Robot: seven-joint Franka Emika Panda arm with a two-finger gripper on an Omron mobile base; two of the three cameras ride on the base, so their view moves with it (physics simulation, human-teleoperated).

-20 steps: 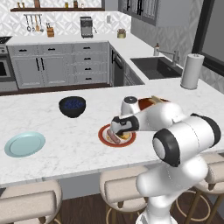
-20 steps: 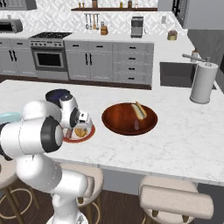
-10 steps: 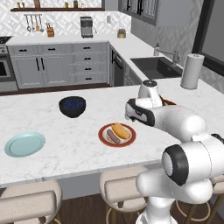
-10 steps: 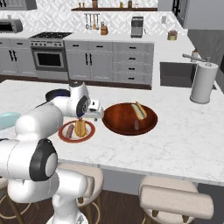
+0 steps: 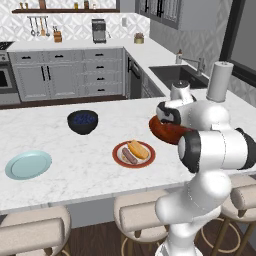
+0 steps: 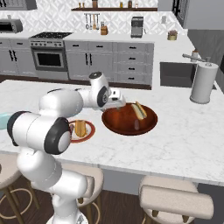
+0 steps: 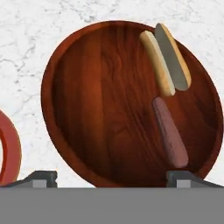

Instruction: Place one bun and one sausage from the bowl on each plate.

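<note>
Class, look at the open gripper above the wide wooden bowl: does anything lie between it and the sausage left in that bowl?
Nothing visible does. The open gripper hovers over the wide reddish-brown wooden bowl, and the brown sausage lies bare, beside the split tan bun.

bowl: reddish-brown, wood grain | bun: tan, paler cut face | sausage: dull brown-red | plate: red-brown rim, cream centre | second plate: plain pale blue-green | counter: white marble, grey-veined

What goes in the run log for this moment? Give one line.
gripper: open, empty | above: wide reddish-brown wooden bowl | bowl holds: split tan bun, brown sausage | pale blue-green plate: bare
</note>
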